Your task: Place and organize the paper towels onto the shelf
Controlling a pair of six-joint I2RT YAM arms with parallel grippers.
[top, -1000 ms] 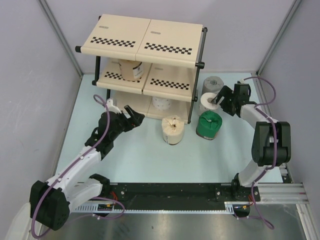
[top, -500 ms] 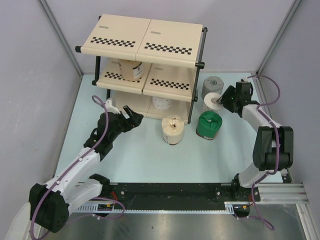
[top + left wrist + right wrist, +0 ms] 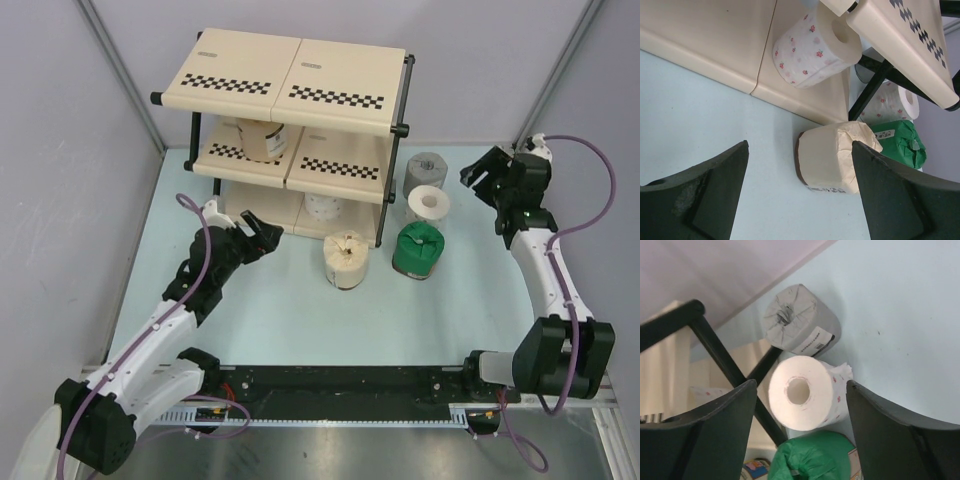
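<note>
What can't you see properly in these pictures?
- Top view: the top of the tan roll on the middle level is covered by the rack's top board.
- Top view: the white roll on the bottom level is half hidden under the middle board.
- Right wrist view: the green roll is cut off by the bottom edge.
- Right wrist view: the label print on the grey roll is too small to read.
</note>
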